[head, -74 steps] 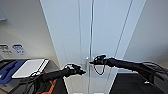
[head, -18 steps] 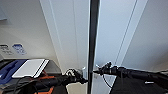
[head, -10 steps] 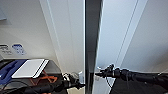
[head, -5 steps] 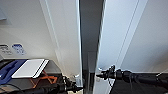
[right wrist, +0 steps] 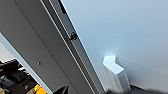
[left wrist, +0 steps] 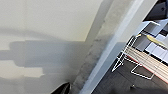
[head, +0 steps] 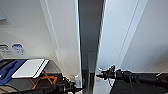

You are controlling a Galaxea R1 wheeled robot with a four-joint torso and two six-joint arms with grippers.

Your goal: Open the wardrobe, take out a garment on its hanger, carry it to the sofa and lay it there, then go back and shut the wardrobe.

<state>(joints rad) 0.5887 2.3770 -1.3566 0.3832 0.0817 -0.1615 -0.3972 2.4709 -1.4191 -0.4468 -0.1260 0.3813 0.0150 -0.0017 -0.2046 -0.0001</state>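
left arm (head: 53, 88) and right arm (head: 140, 77) at about the same height, both extended forward

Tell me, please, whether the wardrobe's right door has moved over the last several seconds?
Yes. The right door has swung rightward, away from the left door, leaving a dark gap where they met; the right gripper is at its edge.

wardrobe (head: 62, 37): smooth matt white panels | handle (right wrist: 115, 72): smooth white plastic-looking | right gripper (head: 100, 75): matt black

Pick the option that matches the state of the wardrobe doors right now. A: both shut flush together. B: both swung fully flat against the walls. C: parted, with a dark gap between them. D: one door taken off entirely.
C: in the head view the wardrobe shows a dark vertical gap between its two white doors, with the left gripper and the right gripper at the door edges.
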